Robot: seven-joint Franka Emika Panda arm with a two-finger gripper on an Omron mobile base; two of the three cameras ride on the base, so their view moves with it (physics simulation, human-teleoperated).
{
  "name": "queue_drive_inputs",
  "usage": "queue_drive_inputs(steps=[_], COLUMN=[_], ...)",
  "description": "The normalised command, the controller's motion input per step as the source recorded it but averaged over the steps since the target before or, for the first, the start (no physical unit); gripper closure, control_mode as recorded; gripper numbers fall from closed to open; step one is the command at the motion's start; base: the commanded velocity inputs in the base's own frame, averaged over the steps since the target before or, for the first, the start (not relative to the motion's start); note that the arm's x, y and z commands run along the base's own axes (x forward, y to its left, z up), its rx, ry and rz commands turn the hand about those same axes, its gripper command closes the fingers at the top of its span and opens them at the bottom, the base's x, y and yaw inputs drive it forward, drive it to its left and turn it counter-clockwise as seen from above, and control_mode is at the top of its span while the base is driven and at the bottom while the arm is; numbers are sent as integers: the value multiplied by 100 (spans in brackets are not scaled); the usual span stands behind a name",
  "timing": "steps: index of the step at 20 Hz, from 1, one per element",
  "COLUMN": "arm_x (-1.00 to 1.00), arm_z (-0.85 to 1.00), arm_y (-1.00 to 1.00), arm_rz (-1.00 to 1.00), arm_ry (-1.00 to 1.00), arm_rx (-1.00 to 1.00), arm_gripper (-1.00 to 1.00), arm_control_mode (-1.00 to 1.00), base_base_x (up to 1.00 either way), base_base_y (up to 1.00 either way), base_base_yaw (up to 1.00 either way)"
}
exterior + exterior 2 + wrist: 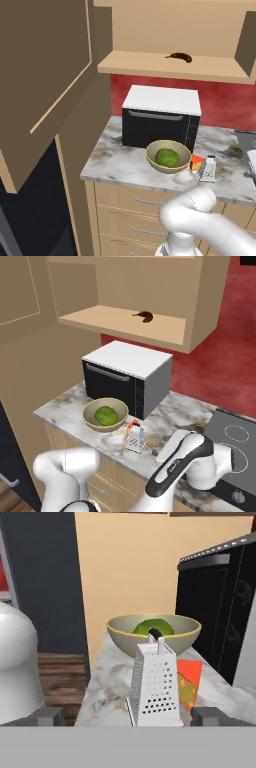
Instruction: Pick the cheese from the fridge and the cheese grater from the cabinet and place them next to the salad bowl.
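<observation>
On the marble bench (pixel 115 162), a beige salad bowl (pixel 168 156) holding a green lettuce ball (pixel 167 157) is sitting before the black microwave (pixel 161 119). At the bowl's three o'clock, the cheese wedge (pixel 197 162) and grey cheese grater (pixel 208 168) are standing together, just beside it. In the hand view, the claw (pixel 121 716) is hanging open, fingertips (pixel 47 715) flanking the grater, not touching.

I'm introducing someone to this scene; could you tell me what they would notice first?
The black, white-topped microwave on the marble counter, with the salad bowl of green lettuce before it. Beside the bowl stand the cheese grater and the cheese, with the gripper open nearby.
</observation>
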Motion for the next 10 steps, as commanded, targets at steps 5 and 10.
queue_drive_inputs(steps=[5,10], arm_x=[-37,-4], arm_z=[2,0], arm_y=[12,25], arm_rz=[-12,-4], arm_ry=[2,3], arm_rx=[-65,-82], arm_gripper=[-100,-100], arm_control_mode=[-100,-100], base_base_x=[0,0], base_base_y=[0,0], base_base_yaw=[0,0])
